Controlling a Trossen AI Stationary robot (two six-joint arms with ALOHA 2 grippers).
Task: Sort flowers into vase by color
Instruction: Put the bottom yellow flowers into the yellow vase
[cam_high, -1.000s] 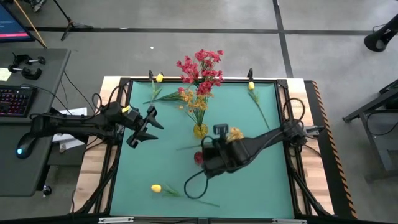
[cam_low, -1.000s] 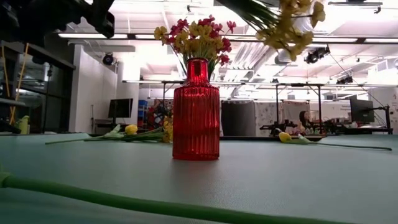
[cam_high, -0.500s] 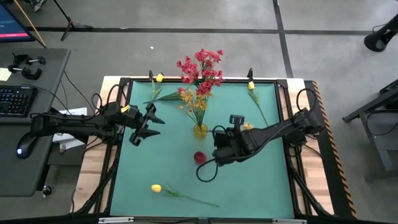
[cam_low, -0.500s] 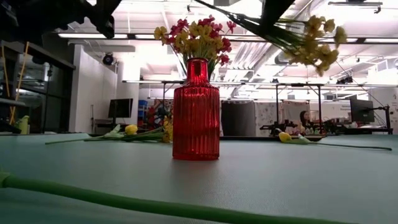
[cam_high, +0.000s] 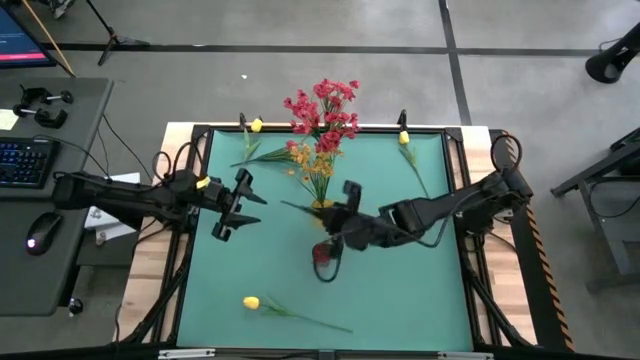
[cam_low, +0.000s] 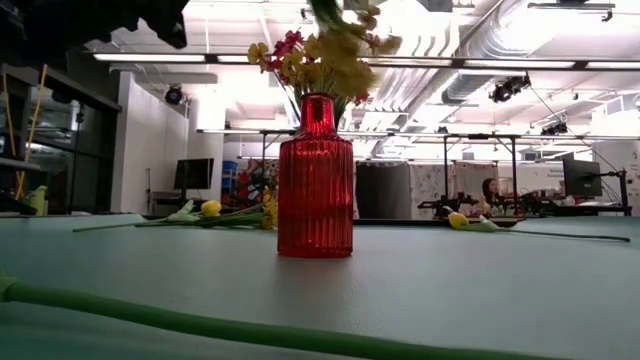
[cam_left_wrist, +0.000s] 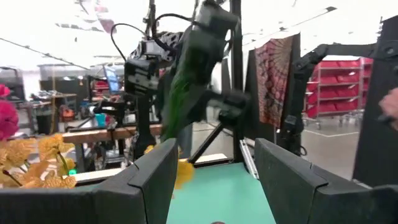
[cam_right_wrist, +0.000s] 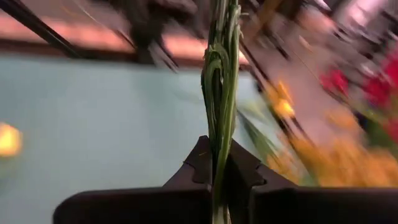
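Ribbed translucent red glass vase (cam_low: 315, 176); teal matte worktop (cam_high: 400, 290); pink-red blossoms (cam_high: 322, 107); orange-yellow blossoms (cam_high: 314, 157); yellow tulip, green stem (cam_high: 252, 302).

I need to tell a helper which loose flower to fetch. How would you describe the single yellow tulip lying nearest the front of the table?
Start at the green mat and find the red vase near its middle. Nearer the front edge, on the left arm's side, lies a yellow tulip, its stem pointing toward the right arm's side. It lies alone; the other tulips are along the far edge.
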